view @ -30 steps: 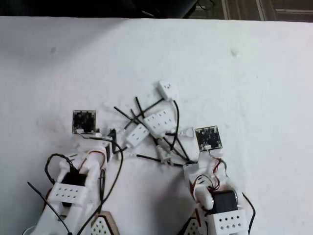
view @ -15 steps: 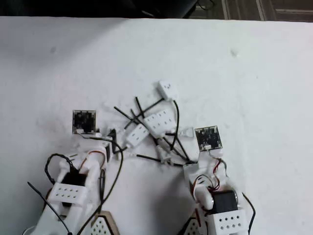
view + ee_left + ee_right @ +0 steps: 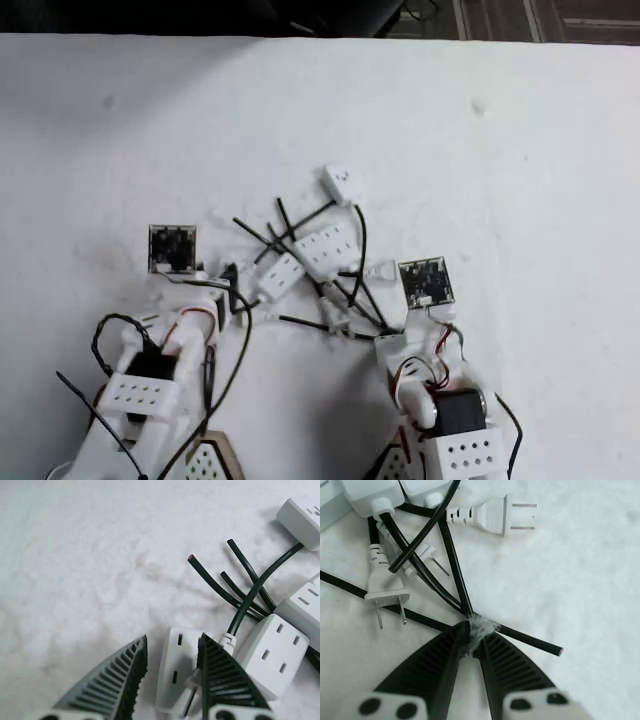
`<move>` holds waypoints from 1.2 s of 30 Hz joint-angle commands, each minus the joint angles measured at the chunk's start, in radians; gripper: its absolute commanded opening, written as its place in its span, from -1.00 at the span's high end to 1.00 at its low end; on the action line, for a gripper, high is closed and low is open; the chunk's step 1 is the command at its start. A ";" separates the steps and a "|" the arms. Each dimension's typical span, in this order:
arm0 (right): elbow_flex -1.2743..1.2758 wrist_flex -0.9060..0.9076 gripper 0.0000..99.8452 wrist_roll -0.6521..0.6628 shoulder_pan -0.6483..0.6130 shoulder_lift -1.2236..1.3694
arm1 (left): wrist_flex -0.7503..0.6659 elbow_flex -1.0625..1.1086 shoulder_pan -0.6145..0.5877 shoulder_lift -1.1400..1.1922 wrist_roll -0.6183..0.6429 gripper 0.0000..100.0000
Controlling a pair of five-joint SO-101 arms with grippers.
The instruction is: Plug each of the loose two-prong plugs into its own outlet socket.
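Observation:
My left gripper (image 3: 172, 640) is open, its jaws on either side of a white two-slot outlet block (image 3: 175, 665) lying on the white cloth. A white plug (image 3: 192, 697) with bare prongs rests against that block by one finger. A second outlet block (image 3: 272, 647) lies just beyond it, a third (image 3: 302, 515) farther off. My right gripper (image 3: 470, 629) is shut on a black cable (image 3: 455, 575) where two cables cross. Loose white two-prong plugs (image 3: 490, 514) (image 3: 387, 587) lie in front of it. From above, the outlets (image 3: 330, 247) and cables form one cluster between the arms.
Cut black cable ends (image 3: 210, 577) stick out of the tangle. Wide bare cloth (image 3: 520, 180) lies to the right and toward the table's far edge. Two square camera boards (image 3: 172, 247) (image 3: 426, 281) ride on the arms' wrists.

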 commanded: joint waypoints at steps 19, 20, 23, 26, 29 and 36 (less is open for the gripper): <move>0.011 0.002 0.96 0.006 -0.002 0.001 | 0.512 -0.292 -0.053 -0.254 0.009 0.64; 0.011 0.002 0.96 0.006 -0.002 0.001 | 0.589 -0.316 -0.053 -0.323 0.009 0.64; 0.011 0.002 0.96 0.006 -0.002 0.001 | 0.778 -0.365 -0.053 -0.570 0.006 0.64; 0.011 0.002 0.96 0.006 -0.002 0.001 | 0.896 -0.362 -0.053 -0.816 0.009 0.64; 0.011 0.002 0.96 0.006 -0.002 0.001 | 0.913 -0.373 -0.054 -0.782 0.003 0.64; 0.011 0.002 0.96 0.006 -0.002 0.001 | 0.968 -0.370 -0.053 -0.753 -0.035 0.64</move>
